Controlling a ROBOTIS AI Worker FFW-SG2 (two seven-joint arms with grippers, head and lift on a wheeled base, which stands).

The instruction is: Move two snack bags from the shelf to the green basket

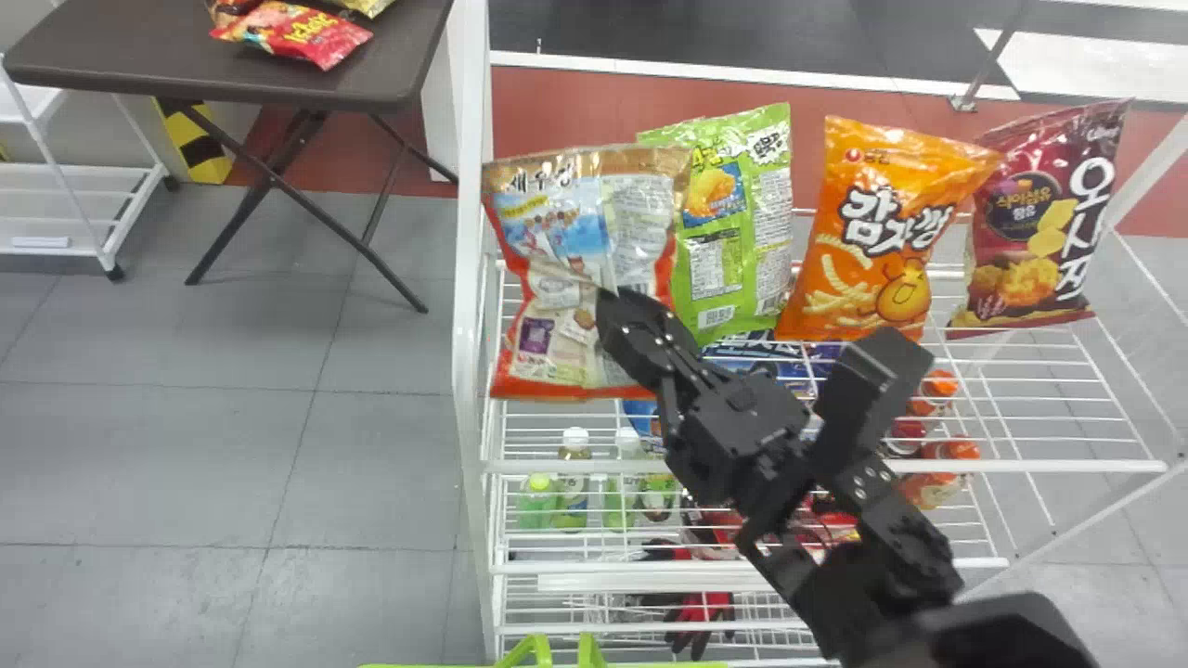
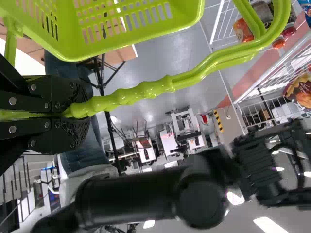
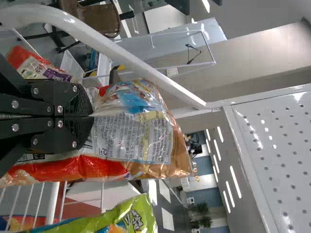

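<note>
While the right gripper (image 1: 620, 314) has its fingers pressed together on the red-and-brown snack bag (image 1: 575, 260), I've got the left gripper (image 2: 90, 114) clamped on the handle (image 2: 141, 92) of the green basket (image 2: 131, 41). Head view: the right arm comes in from five o'clock, gripper aimed toward eleven. Its bag is upright, just off centre toward twelve, at the near left corner of the white shelf (image 1: 1067, 466); can't tell whether its bottom edge touches the wires.

Green bag (image 1: 742, 250) just beside it, between one and two o'clock, partly behind it. Orange bag (image 1: 863, 260) at two, maroon bag (image 1: 1030, 223) between two and three, all three upright. Basket at six, only partly in frame. Bottles (image 1: 574, 482) on a lower tier, also six o'clock. Dark folding table (image 1: 167, 56) at ten, red snack packet (image 1: 297, 35) lying on it.
</note>
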